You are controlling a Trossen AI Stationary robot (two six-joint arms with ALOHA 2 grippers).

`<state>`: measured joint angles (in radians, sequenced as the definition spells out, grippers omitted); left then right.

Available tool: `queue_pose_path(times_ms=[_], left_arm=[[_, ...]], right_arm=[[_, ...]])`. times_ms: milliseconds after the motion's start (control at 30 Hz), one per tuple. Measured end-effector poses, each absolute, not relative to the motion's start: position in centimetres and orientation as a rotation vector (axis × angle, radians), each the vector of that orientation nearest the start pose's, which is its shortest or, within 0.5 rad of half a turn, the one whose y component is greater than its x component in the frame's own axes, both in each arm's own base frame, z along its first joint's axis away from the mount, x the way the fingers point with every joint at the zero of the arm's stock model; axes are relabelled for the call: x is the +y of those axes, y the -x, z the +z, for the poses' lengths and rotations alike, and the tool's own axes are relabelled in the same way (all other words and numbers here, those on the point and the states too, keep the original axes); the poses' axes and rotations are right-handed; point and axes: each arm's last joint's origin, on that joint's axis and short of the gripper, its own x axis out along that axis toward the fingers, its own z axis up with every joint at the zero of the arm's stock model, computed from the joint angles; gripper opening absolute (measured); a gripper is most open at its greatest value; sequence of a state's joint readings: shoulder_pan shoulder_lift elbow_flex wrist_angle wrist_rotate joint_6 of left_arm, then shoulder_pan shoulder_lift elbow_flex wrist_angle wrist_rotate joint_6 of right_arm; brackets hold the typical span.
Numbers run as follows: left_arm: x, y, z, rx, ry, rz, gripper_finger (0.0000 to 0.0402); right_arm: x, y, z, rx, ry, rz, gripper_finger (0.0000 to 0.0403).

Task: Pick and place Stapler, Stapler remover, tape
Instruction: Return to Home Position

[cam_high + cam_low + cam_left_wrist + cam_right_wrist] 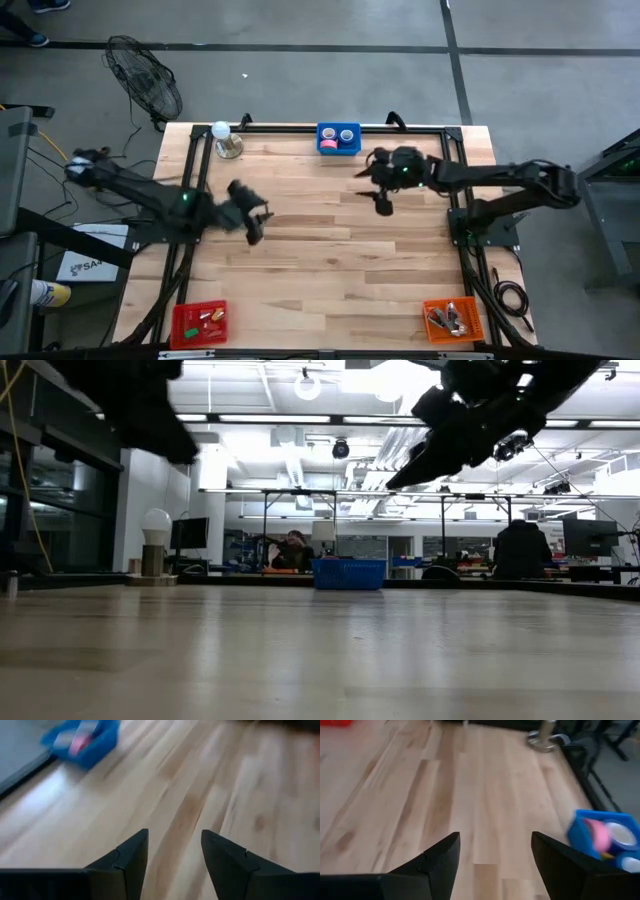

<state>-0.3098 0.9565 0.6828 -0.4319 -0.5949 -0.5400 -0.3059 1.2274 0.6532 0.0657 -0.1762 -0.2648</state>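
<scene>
Done: we judge all sorted; tape (pixel 346 134) in blue bin (pixel 320 138).
Remaining: homing the arms.
Fingers: left gripper (pixel 175 837), right gripper (pixel 495 840) spread, empty.

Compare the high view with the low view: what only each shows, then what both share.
Only the high view: the red bin and orange bin in two corners, tape rolls inside the blue bin, a floor fan, and the full arms, with left gripper and right gripper over the table. Only the low view: a seated person and a person seen from behind in the room beyond. Both: the blue bin, the bulb lamp, parts of both arms.
</scene>
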Motion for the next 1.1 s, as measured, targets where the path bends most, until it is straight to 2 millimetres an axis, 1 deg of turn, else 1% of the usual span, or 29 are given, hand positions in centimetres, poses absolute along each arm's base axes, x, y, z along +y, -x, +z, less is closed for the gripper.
queue_pose_path(times_ms=[100,200,300,400,533,700,800,1000,1100], left_arm=[[-1.2,-18.2,24.8,0.408,0.155,0.31,0.0179],[1.4,-17.5,24.1,0.341,0.122,0.272,0.0179],[3.2,-17.0,23.5,0.34,0.112,0.269,0.0179],[4.3,-16.7,22.8,0.336,0.082,0.253,0.0179],[4.7,-16.4,22.5,0.191,0.021,0.22,0.0179],[4.2,-14.9,21.0,0.132,0.03,0.223,0.0179],[3.9,-13.8,20.4,0.091,0.047,0.225,0.0179],[3.3,-11.8,19.8,0.001,0.051,0.22,0.0179],[3.1,-11.1,19.3,-0.034,0.056,0.223,0.0179]], right_arm=[[-8.4,-22.9,22.6,0.477,0.114,-0.093,0.0236],[-9.8,-21.3,22.5,0.438,0.06,-0.081,0.0237],[-11.3,-19.8,22.4,0.407,0.008,-0.112,0.0236],[-12.3,-18.5,22.3,0.346,-0.013,-0.134,0.0237],[-12.9,-16.9,21.7,0.294,-0.048,-0.14,0.0236],[-12.6,-15.7,21.3,0.254,-0.06,-0.166,0.0236],[-12.5,-15.1,21.7,0.234,-0.057,-0.173,0.0237],[-12.3,-14.1,22.9,0.176,-0.06,-0.204,0.0236],[-12.0,-13.9,23.1,0.165,-0.056,-0.201,0.0236]])
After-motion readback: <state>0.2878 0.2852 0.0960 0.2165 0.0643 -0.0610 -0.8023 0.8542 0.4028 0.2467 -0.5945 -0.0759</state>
